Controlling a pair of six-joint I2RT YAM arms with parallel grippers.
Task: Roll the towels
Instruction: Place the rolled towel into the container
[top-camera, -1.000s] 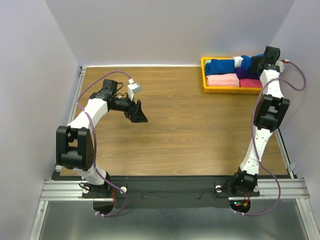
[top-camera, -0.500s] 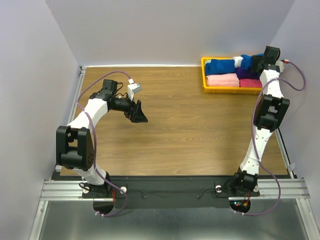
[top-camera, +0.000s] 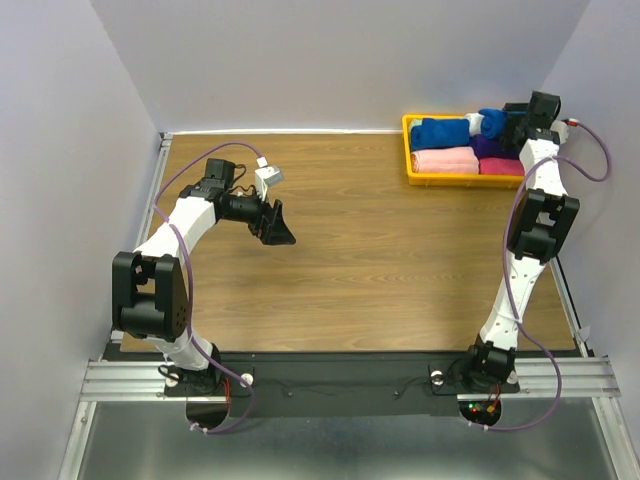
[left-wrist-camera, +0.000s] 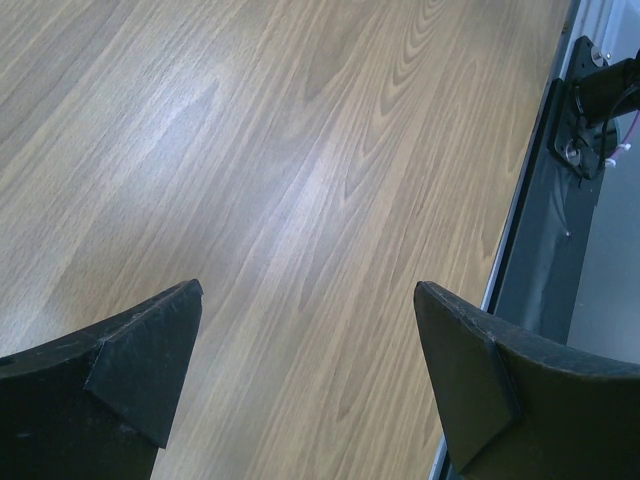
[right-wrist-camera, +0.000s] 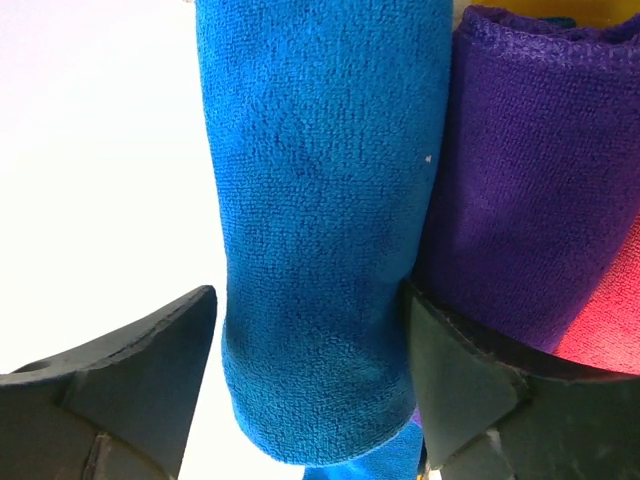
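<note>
Two rolled royal-blue towels lie in the yellow bin (top-camera: 408, 150) at the back right: one (top-camera: 440, 132) at its left end, the other (top-camera: 492, 120) further right under my right gripper (top-camera: 510, 122). In the right wrist view that blue roll (right-wrist-camera: 320, 220) stands between the fingers of my right gripper (right-wrist-camera: 310, 290). The jaws are open: the left finger is clear of the roll, the right finger rests against it. My left gripper (top-camera: 278, 225) hangs open over bare wood at mid-left, with nothing between the fingers of this gripper (left-wrist-camera: 308, 287).
The bin also holds a pink towel (top-camera: 445, 160), a purple towel (top-camera: 492, 147) (right-wrist-camera: 540, 180), a red-pink one (top-camera: 500, 166) (right-wrist-camera: 605, 330) and a white one (top-camera: 476, 123). The wooden table (top-camera: 380, 240) is walled at the back and sides. A metal rail (left-wrist-camera: 530, 270) edges it.
The right gripper's jaws have spread wider around the blue roll, releasing their squeeze on it. The left arm has not moved.
</note>
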